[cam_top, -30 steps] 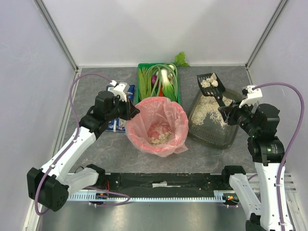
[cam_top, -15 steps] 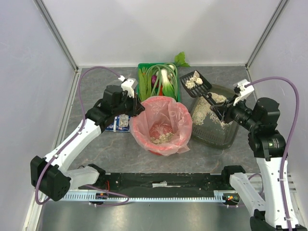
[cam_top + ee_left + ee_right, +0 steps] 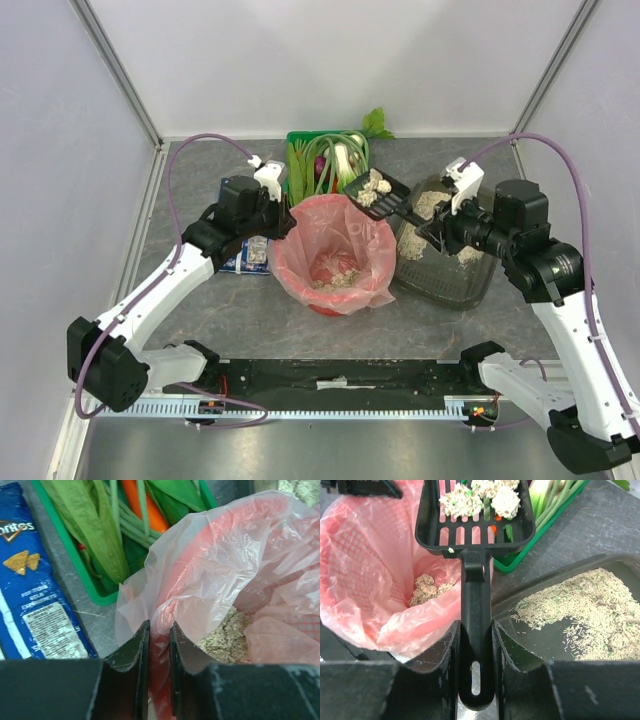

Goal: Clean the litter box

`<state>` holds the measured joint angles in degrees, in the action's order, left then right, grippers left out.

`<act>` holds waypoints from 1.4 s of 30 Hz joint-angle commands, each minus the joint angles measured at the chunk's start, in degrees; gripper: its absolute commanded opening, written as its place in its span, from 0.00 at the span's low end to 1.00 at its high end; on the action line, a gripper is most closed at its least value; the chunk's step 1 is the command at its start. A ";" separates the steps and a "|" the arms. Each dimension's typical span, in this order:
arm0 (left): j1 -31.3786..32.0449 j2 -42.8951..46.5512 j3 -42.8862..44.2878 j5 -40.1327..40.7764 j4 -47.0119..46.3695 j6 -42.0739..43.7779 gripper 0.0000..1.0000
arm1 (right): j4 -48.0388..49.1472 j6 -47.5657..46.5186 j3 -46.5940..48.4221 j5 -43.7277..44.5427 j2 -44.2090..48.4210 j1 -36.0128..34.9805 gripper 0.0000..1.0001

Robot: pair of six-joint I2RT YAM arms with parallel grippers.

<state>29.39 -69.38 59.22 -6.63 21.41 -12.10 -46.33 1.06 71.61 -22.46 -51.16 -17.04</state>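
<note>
Pink bag (image 3: 220,570) pinched by left fingers (image 3: 131,652), wrist view shows; right fingers (image 3: 512,652) clamp scoop (image 3: 475,625).

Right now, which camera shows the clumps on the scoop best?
The right wrist view: the clumps lie close and large on the scoop. The top view shows them only as small pale lumps near the rim of the bag. The left wrist view shows the bag and vegetables, no scoop.

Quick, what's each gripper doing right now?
Left gripper: closed, pinching the pink bag at its rim.
Right gripper: closed on the scoop, which carries litter clumps.
</note>
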 commanded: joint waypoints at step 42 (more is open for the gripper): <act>-0.21 6.01 -4.20 0.92 -3.65 1.64 0.02 | -34.97 2.81 32.98 60.59 -35.59 -50.37 0.00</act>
<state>29.32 -65.10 55.35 -4.91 19.46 -11.42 -76.93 4.69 101.14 25.96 -87.00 -64.25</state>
